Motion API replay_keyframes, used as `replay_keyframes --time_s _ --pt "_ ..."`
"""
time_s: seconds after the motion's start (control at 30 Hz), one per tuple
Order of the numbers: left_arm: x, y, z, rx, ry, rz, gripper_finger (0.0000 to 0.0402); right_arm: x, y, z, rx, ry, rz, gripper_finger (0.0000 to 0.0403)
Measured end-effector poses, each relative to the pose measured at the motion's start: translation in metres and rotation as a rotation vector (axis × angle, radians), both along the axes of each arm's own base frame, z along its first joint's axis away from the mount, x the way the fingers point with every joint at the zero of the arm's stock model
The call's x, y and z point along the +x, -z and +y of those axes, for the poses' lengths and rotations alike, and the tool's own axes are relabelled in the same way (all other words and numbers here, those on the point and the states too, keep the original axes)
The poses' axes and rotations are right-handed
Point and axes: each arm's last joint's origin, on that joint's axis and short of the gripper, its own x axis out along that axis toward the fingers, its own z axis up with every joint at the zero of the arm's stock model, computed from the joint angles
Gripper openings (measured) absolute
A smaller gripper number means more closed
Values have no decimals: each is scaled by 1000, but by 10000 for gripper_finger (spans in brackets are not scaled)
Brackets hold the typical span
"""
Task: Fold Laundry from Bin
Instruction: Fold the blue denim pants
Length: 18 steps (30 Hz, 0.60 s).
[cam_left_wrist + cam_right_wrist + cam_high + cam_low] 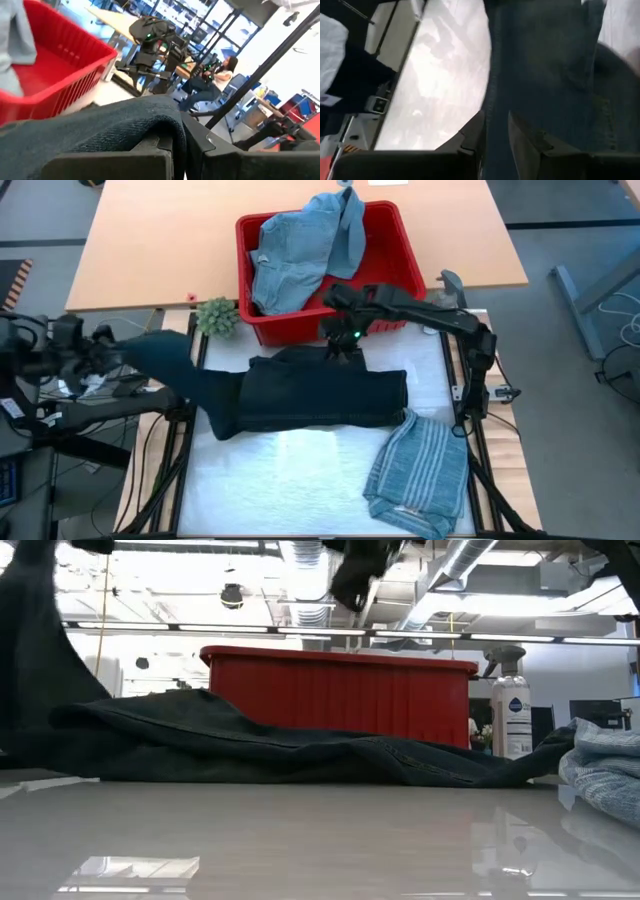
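The dark navy trousers lie across the middle of the table. One leg runs out past the table's left edge to my left gripper, which is shut on it. In the low view this leg rises at the left. My right gripper hangs above the trousers' far edge with its fingers close together. In the low view it is clear of the cloth. The red bin at the far edge holds light blue denim pieces. The blue-grey striped cloth lies crumpled at the near right. My left gripper pinches the end of the trousers' leg between its two fingers. The cloth is bunched in a fold that drapes over one finger. The fingers come roughly level from the table's left side. The leg is lifted off the table and stretches back to the rest, which lies flat.
A small green plant stands by the bin's left near corner. A spray bottle stands right of the bin. A person sits in the room beyond. The white table top is bare in front of the trousers.
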Motion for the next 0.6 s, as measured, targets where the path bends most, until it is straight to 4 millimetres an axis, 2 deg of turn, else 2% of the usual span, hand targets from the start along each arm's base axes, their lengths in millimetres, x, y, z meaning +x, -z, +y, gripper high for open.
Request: replay_keyframes --time_s 0.13,0.27,0.33,0.43,0.6 --pt "-11 11 -5 -62 -9 122 0 12 42 -7 23 36 -13 96" --pt "-15 28 -5 -143 -59 283 0 9 79 -20 44 82 22 93" --pt "-16 33 -4 -163 -96 341 0 1 94 -28 62 109 73 92" --pt "-15 33 -4 -156 -112 331 0 -18 111 -40 86 154 164 92" --pt "-12 37 -1 -154 -161 361 0 -49 123 -61 -104 386 241 90"
